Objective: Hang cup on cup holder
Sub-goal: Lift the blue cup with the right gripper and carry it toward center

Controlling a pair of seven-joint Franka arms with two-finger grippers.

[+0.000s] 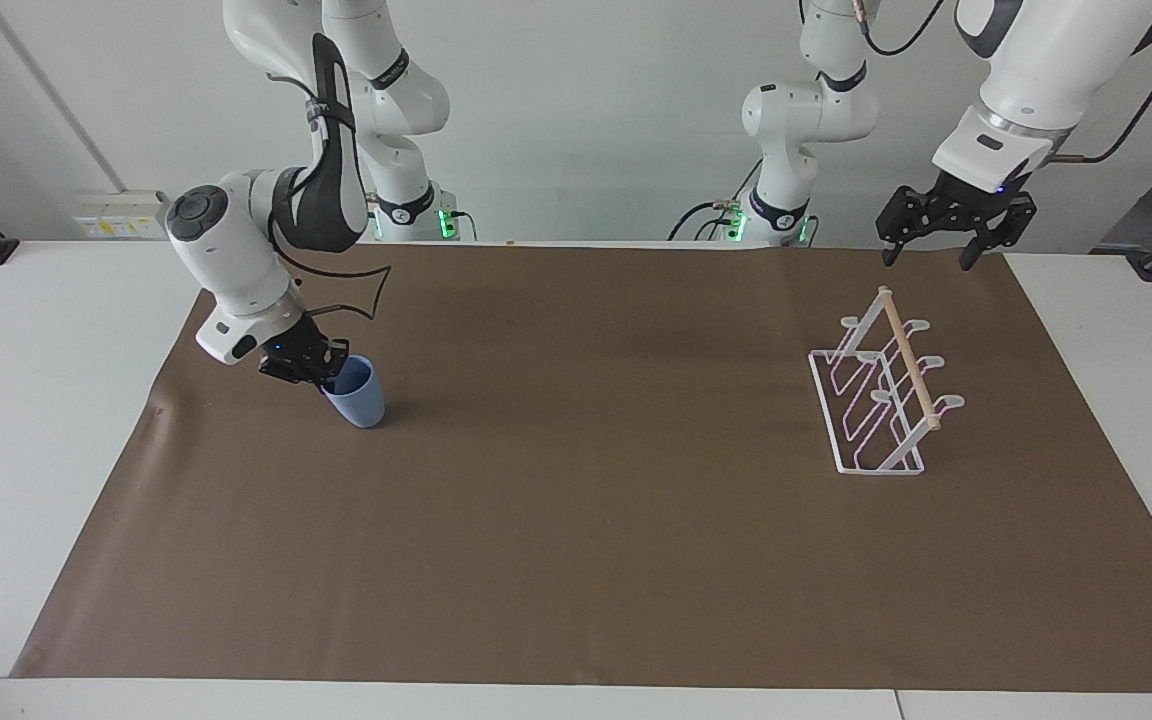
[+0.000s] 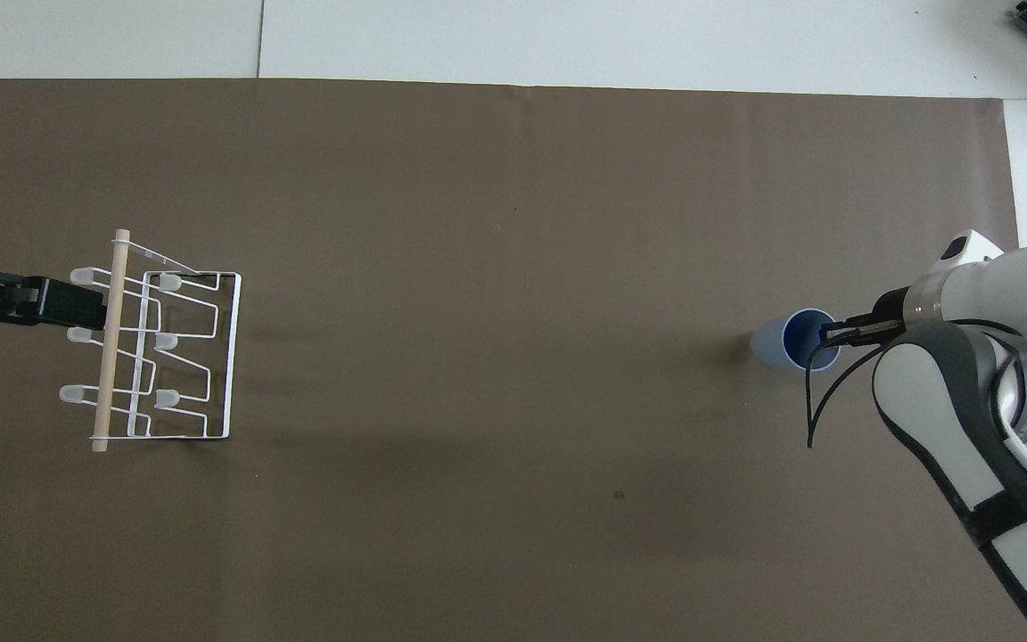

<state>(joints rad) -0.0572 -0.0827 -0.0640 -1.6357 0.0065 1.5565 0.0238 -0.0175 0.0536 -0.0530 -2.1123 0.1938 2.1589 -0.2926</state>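
In the facing view, the right gripper (image 1: 316, 368) is low at the right arm's end of the surface (image 1: 576, 560), with its fingers (image 1: 333, 353) closed narrow on the rim of the cup (image 1: 356, 394). The light blue cup is tilted, its open mouth leaning toward the gripper and its narrower base pointing away and down; whether the base touches the brown mat (image 1: 596, 480) cannot be told here. One finger seems to reach inside the mouth and the other sits outside the wall. The left gripper (image 1: 938, 248) waits in the air over the mat, above the cup holder (image 1: 881, 400), its fingers spread wide and holding nothing. The cup holder stands upright toward the left arm's end of the surface, well apart from the cup, with every peg bare. In the overhead view, the cup (image 2: 781, 341) shows its dark blue inside, and the right gripper (image 2: 839, 333) pinches the rim on the side toward the right arm, the rest of the cup jutting away from the fingers toward the middle of the mat (image 2: 496, 267). The left gripper (image 2: 77, 303) overlaps the cup holder (image 2: 161, 352) beside its wooden dowel (image 2: 110, 348).
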